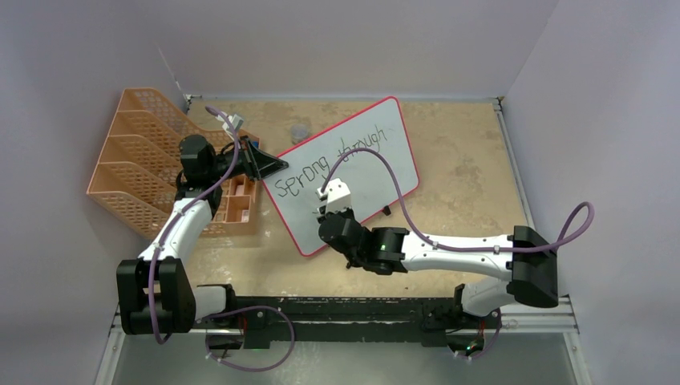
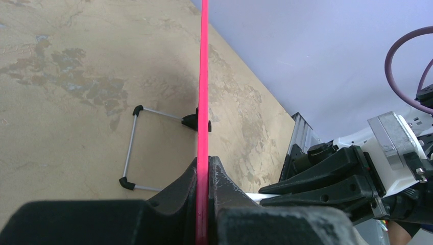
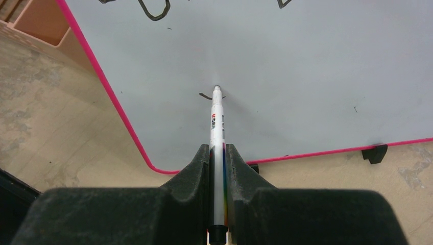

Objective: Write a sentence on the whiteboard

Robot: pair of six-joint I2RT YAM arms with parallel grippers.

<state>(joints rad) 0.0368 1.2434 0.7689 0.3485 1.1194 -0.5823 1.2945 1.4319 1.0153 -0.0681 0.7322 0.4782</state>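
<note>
- Your left hand (image 2: pixel 204 166) is pressed together on the whiteboard (image 1: pixel 377 172), pinching its pink frame (image 2: pixel 204 76), which runs straight up between the fingers in the left wrist view.
- From above, that grip sits at the whiteboard's left corner, on the side facing the orange rack (image 1: pixel 140 160).
- Your right hand (image 3: pixel 218 150) is closed on a white marker (image 3: pixel 217 122), held lengthwise between the fingers with its cap end back in the palm.
- The marker's tip rests on the whiteboard's face, low on the board and nearer the left frame than the right.
- A short black stroke (image 3: pixel 204 95) lies right at the tip, just to its left.
- The sentence (image 1: pixel 333 164) runs slantwise along the whiteboard's upper part; you can read roughly "Sprong through" in one line from the top view.
- Below that line, the board's face is otherwise plain white apart from the short stroke and a few tiny specks.
- The whiteboard stands propped on the tan worktop (image 1: pixel 465 160), turned askew so its left corner points toward the rack.
- Behind the whiteboard, a thin wire stand (image 2: pixel 130 148) with black corner caps lies flat on the worktop, joined to the frame by a black clip.
- Along the whiteboard's bottom edge, a small black foot (image 3: pixel 375 153) touches the worktop at the right, and a second one shows just beside the right hand's fingers.
</note>
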